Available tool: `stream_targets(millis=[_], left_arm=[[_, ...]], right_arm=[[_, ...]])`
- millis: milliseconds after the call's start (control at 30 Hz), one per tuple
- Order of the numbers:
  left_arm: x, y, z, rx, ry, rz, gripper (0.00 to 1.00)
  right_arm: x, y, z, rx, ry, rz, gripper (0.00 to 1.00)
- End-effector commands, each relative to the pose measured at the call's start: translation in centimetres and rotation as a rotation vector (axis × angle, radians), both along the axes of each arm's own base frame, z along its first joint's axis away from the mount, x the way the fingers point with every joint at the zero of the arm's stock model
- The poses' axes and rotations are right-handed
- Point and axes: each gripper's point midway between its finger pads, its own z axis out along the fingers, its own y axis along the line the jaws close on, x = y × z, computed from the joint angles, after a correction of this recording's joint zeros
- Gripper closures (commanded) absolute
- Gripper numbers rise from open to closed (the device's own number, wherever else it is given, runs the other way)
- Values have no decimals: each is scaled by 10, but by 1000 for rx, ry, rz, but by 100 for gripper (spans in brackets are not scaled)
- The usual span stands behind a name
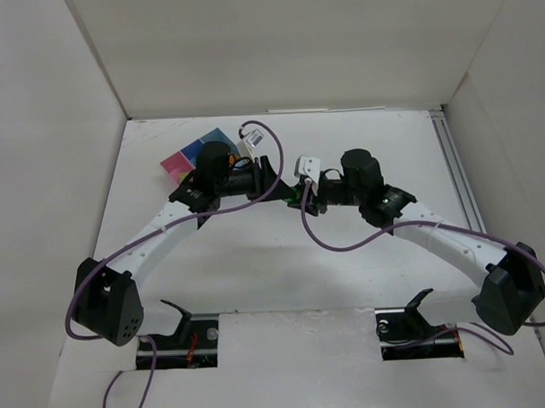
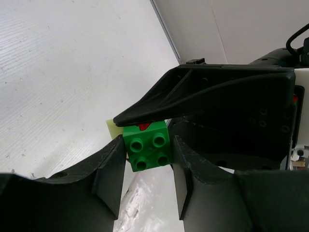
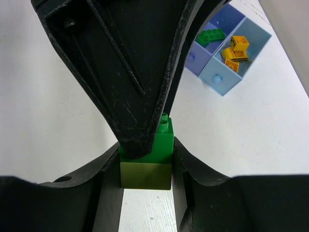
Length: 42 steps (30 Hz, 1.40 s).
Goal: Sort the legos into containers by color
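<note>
Right hand [image 3: 146, 164] is closed tightly on the lime brick [image 3: 145, 176]; the green brick [image 2: 147, 147] stuck on it is clamped by the left hand [image 2: 148, 158], well apart from the blue bins [image 3: 227, 84].

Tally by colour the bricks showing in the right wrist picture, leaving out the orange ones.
Green: 2, a binned brick and a stacked brick
Olive-lime brick: 1
Total: 3

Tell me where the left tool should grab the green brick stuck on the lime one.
Grip the green brick on its flat side walls, coming from the studded face, as the left tool is lined up. The right tool clamps the lime brick behind it, leaving those walls free.
</note>
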Motion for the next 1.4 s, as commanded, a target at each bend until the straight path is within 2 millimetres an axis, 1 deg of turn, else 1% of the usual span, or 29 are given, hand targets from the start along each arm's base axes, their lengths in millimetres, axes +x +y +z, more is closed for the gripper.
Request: stream_targets(millis=[0, 67, 167, 200, 233, 333, 433, 500, 633, 667, 700, 733, 767, 800, 833, 867, 900, 933, 967, 1000, 1033, 1100, 1167, 1200, 1233, 1267, 1300, 1333, 1367], left_arm=[[7, 7, 38, -50, -105, 28, 100], [12, 18, 43, -59, -99, 72, 100], [32, 44, 45, -59, -110, 161, 100], [39, 63, 51, -63, -118, 209, 100], [44, 71, 52, -66, -117, 224, 100], [55, 104, 63, -68, -144, 323, 100], [63, 119, 61, -52, -144, 380, 100], [66, 120, 59, -44, -133, 392, 100], [88, 136, 39, 35, -64, 531, 100], [104, 147, 29, 84, -56, 614, 100], [110, 154, 26, 122, -28, 665, 100], [126, 168, 11, 186, 5, 756, 100], [133, 174, 5, 218, 23, 793, 100], [142, 180, 12, 233, 17, 829, 100], [146, 185, 5, 264, 37, 858, 100], [152, 191, 1, 291, 48, 888, 100], [163, 202, -15, 350, 75, 948, 100], [170, 207, -11, 362, 80, 980, 100], [175, 212, -15, 391, 93, 1005, 100], [184, 220, -30, 435, 124, 1053, 100], [192, 225, -26, 442, 122, 1090, 100], [197, 232, -47, 508, 192, 1120, 100], [206, 238, -44, 530, 196, 1161, 100], [210, 240, -47, 542, 201, 1168, 100], [215, 247, -60, 592, 218, 1197, 100], [222, 251, -56, 595, 219, 1231, 100], [220, 255, -63, 634, 243, 1238, 100], [225, 259, -80, 679, 274, 1254, 100], [227, 259, -85, 693, 288, 1249, 100]], right_arm=[[2, 3, 28, 61, -71, -14, 100], [1, -1, 21, 53, -58, -33, 100], [-3, -11, 11, 45, -35, -79, 100], [-3, -14, 9, 41, -35, -89, 100], [-3, -21, -1, 32, -12, -109, 100], [7, -41, -7, 35, 11, -181, 100], [6, -52, -1, 55, 5, -202, 100], [9, -57, 2, 60, -3, -217, 100], [16, -66, 2, 66, 5, -248, 100], [17, -66, -1, 61, 13, -248, 100], [19, -68, -1, 64, 21, -260, 100], [23, -69, 1, 71, 27, -272, 100], [24, -69, -3, 65, 36, -272, 100], [28, -71, 3, 72, 26, -281, 100], [31, -69, 5, 76, 34, -283, 100], [33, -68, -1, 66, 47, -284, 100], [36, -66, 2, 69, 43, -284, 100], [39, -69, 7, 76, 34, -292, 100], [42, -69, 3, 67, 41, -303, 100], [47, -70, 4, 67, 44, -326, 100], [50, -73, 4, 62, 39, -348, 100], [62, -79, 6, 72, 57, -412, 100], [74, -88, 12, 82, 56, -492, 100], [75, -89, 12, 90, 69, -509, 100], [79, -91, 17, 94, 57, -528, 100], [81, -95, 17, 100, 65, -543, 100], [82, -94, 21, 106, 58, -542, 100], [82, -94, 21, 106, 58, -542, 100], [84, -98, 21, 107, 58, -551, 100]])
